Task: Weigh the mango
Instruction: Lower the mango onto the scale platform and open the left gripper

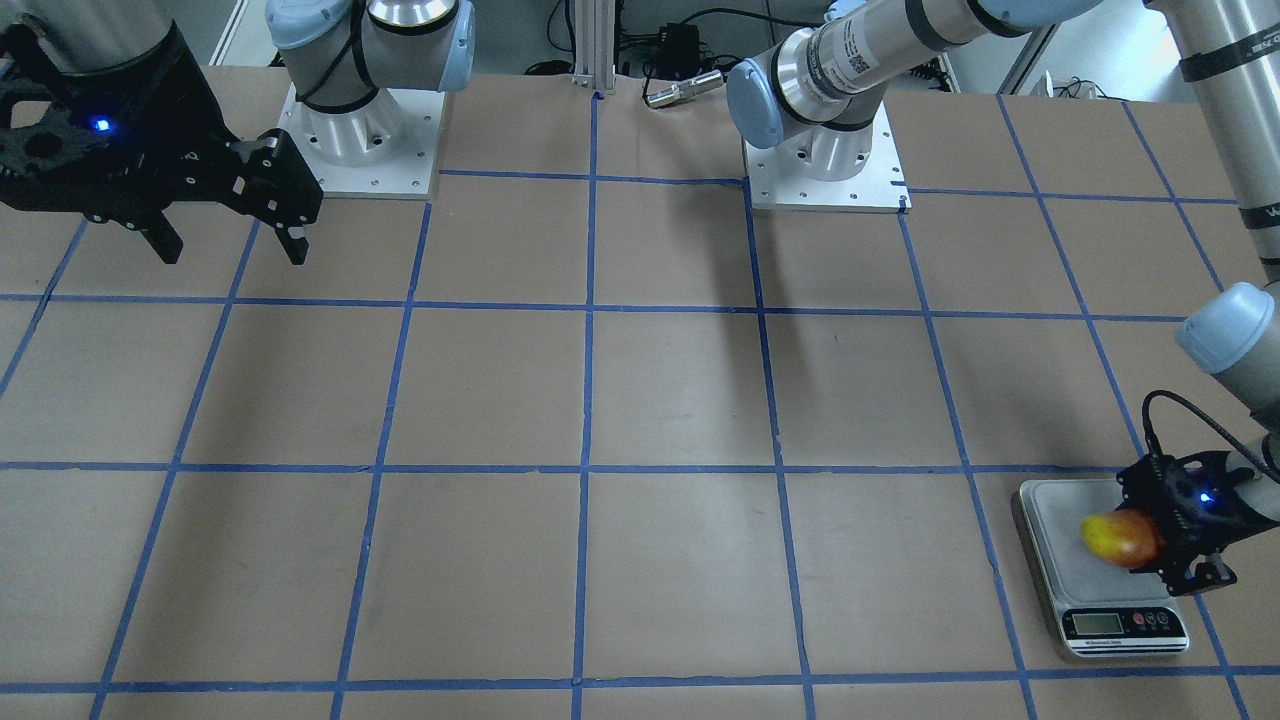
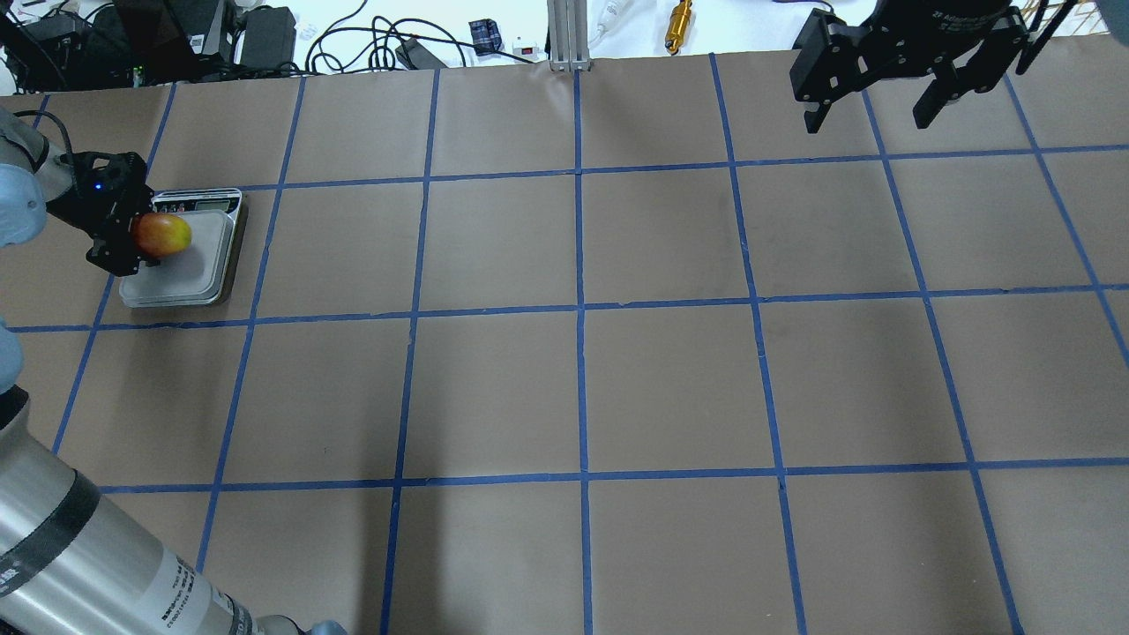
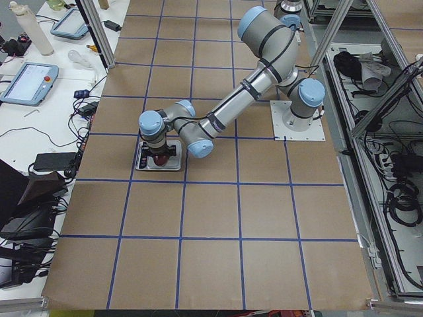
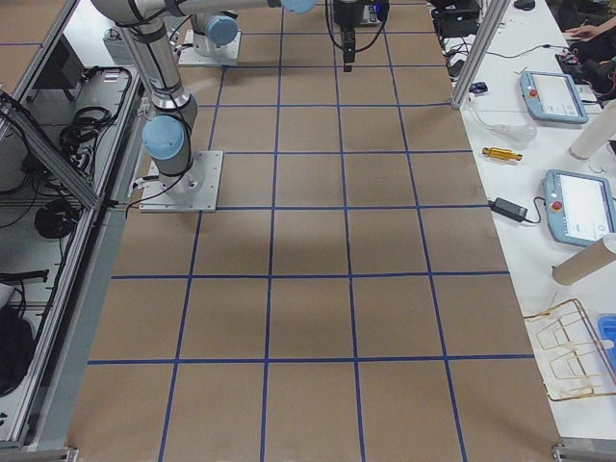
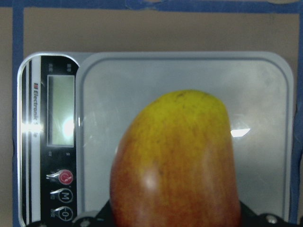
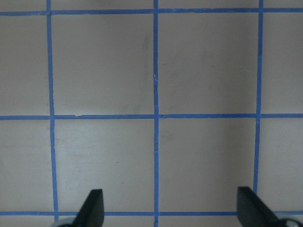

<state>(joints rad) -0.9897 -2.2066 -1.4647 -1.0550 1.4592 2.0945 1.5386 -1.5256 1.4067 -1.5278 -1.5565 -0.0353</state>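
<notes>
The mango (image 1: pixel 1118 537), yellow at one end and orange-red at the other, is held in my left gripper (image 1: pixel 1152 545) over the platform of the silver scale (image 1: pixel 1055 585). In the overhead view the mango (image 2: pixel 164 235) sits at the tips of the left gripper (image 2: pixel 139 236) over the scale (image 2: pixel 198 275). The left wrist view shows the mango (image 5: pixel 175 165) close up above the platform (image 5: pixel 265 94). I cannot tell whether it touches the platform. My right gripper (image 1: pixel 232 248) is open and empty, high above the table, and it also shows in the overhead view (image 2: pixel 866 122).
The scale's display and buttons (image 5: pixel 60 142) lie at the side of the platform. The brown table has a blue tape grid (image 2: pixel 579 309). The arm bases (image 1: pixel 825 165) stand at the robot's edge of the table. Cables and a brass part (image 2: pixel 680 16) lie beyond the far edge.
</notes>
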